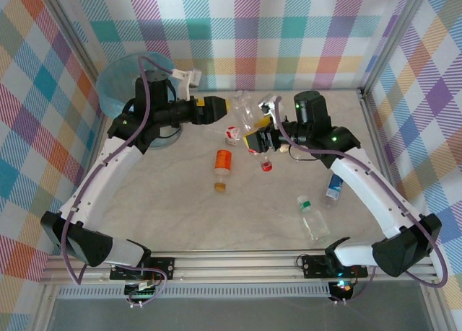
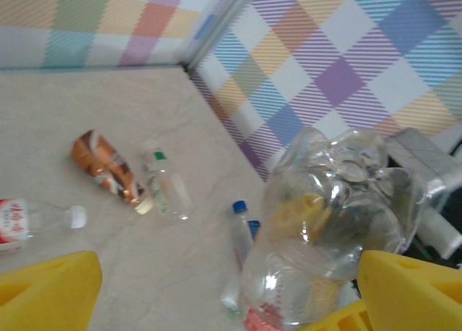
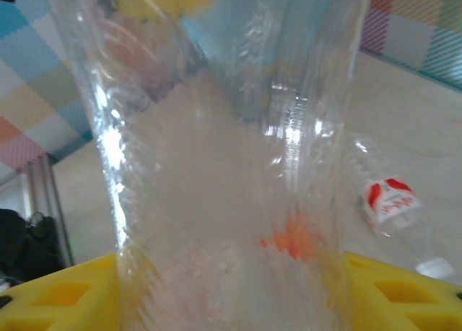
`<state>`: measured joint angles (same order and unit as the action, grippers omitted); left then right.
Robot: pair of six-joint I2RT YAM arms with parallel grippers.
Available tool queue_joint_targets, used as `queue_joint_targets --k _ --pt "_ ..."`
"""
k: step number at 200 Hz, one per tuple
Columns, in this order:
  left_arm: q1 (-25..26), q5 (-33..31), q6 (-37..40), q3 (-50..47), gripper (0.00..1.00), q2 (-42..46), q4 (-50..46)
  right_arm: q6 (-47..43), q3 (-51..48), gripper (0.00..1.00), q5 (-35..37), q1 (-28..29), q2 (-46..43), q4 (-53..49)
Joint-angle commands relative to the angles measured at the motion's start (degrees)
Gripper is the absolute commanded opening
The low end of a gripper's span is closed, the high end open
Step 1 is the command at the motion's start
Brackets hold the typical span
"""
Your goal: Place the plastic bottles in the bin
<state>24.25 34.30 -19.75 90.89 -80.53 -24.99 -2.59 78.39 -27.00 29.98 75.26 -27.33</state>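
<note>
Bottle [image 3: 216, 165], clear and crumpled, is pinched by the right jaws near its labelled end. Its other end is just ahead of the left jaws, which stand spread wide. This looks like a hand-over toward the bin [image 1: 115, 86], behind the left jaws. Next, the left jaws should close before the right jaws let go. An orange bottle [image 1: 223, 161] lies on the desk [image 1: 180, 208] below both.

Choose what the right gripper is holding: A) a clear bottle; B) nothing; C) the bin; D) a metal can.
A: the right gripper is clamped on a clear bottle, seen close up in the right wrist view.
</note>
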Motion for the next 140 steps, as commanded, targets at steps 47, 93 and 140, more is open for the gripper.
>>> queue_joint_targets --k 47,93,140 --pt "1.8 8.7 -2.7 -1.4 0.92 1.4 7.5 4.0 1.4 0.62 -11.0 1.6 2.0 6.3" --pt "2.0 8.7 -2.1 -1.1 0.85 1.2 6.2 4.7 2.2 0.62 -13.3 2.7 2.8 7.3" --pt "2.0 7.2 -1.3 -0.3 0.69 2.5 4.9 5.0 3.5 0.64 -13.1 3.2 3.6 6.9"
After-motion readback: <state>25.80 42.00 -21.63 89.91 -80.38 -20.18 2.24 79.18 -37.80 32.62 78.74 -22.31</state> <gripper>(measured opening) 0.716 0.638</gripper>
